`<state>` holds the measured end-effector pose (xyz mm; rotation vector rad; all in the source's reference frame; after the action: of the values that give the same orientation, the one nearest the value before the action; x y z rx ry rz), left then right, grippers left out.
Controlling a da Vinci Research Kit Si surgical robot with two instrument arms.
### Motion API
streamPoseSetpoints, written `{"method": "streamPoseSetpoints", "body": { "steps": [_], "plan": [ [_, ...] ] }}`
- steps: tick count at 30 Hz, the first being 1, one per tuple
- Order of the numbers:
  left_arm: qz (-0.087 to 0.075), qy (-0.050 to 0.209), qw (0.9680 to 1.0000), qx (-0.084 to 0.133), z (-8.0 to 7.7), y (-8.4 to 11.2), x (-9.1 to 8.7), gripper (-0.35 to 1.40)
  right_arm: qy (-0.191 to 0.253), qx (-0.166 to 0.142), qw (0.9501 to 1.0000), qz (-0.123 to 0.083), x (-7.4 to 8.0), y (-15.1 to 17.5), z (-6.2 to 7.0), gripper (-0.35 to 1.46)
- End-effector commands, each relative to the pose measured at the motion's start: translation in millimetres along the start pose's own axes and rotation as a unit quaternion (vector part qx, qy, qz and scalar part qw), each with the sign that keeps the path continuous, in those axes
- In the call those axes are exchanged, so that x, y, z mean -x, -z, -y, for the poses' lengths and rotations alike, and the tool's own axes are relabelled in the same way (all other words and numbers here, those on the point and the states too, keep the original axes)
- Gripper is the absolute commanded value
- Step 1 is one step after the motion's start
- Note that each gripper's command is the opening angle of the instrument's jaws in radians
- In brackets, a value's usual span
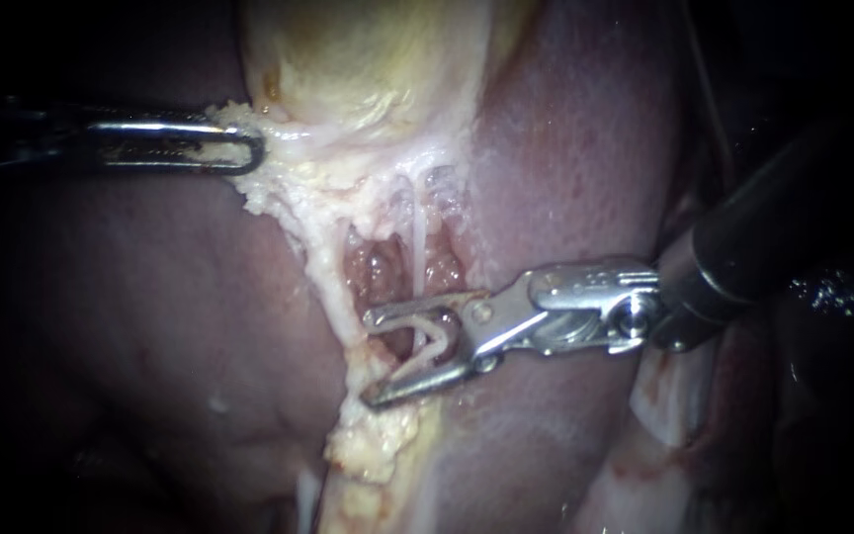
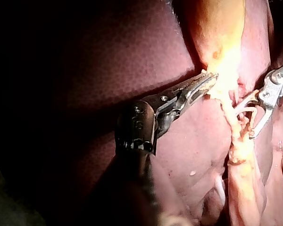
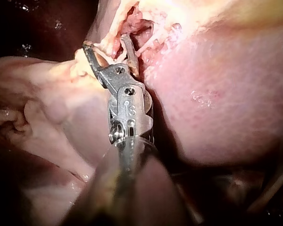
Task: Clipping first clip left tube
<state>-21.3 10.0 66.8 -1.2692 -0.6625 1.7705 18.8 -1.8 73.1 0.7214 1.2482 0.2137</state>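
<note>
In the endoscope view the left instrument (image 1: 249, 148) comes in from the left, its end effector pressed together on the ragged edge of the pale tissue (image 1: 279, 183) at the base of the gallbladder (image 1: 368, 59). Bare liver (image 1: 150, 316) lies open below its shaft. The right instrument (image 1: 368, 358) comes in from the right, its end effector spread wide. A pale clip (image 1: 439, 331) sits in the fork with its arms apart. The thin tube (image 1: 414, 247) runs down from the gallbladder through a reddish window and passes between the two halves. The tips reach the edge of a thicker pale strand (image 1: 323, 262) that bounds the window on the left. I cannot tell which tube is the left one. In the left wrist view the toothed end effector of the left instrument (image 2: 205, 81) pinches the tissue (image 2: 221, 89) at its rim. The right instrument (image 2: 244, 121) stands just beyond it, forked around the pale clip, with smooth liver (image 2: 188, 141) free beneath both. In the right wrist view the right instrument (image 3: 105, 41) has its halves apart against frayed tissue, and a broad face of liver (image 3: 217, 113) lies beside its shaft
</note>
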Motion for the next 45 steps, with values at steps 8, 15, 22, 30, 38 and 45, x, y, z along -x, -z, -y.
{"method": "streamPoseSetpoints", "body": {
  "steps": [8, 15, 22, 30, 38, 45],
  "plan": [
    [0.000, 0.000, 1.0000, 0.000, 0.0, -0.1, 0.0, -0.35, -0.015, -0.029, 0.9987, -0.039, -1.0, -2.5, 0.5, 0.49],
    [-0.001, 0.000, 1.0000, -0.001, 0.0, -0.4, 0.0, -0.35, -0.033, -0.054, 0.9960, -0.063, -1.8, -4.5, 1.0, 0.49],
    [-0.001, 0.000, 1.0000, -0.001, 0.0, -0.5, 0.0, -0.35, -0.040, -0.079, 0.9936, -0.071, -2.4, -6.0, 0.8, 0.48],
    [0.000, 0.000, 1.0000, -0.001, 0.2, -0.4, 0.1, -0.35, -0.041, -0.068, 0.9940, -0.075, -2.5, -5.9, 1.1, 0.48],
    [0.000, -0.001, 1.0000, 0.000, 0.6, -0.1, 0.1, -0.35, -0.040, -0.090, 0.9925, -0.072, -3.4, -4.3, 4.1, 0.48],
    [0.000, -0.001, 1.0000, 0.000, 0.6, -0.1, 0.1, -0.35, -0.041, -0.106, 0.9912, -0.068, -3.8, -4.2, 5.6, 0.43]
  ]
}}
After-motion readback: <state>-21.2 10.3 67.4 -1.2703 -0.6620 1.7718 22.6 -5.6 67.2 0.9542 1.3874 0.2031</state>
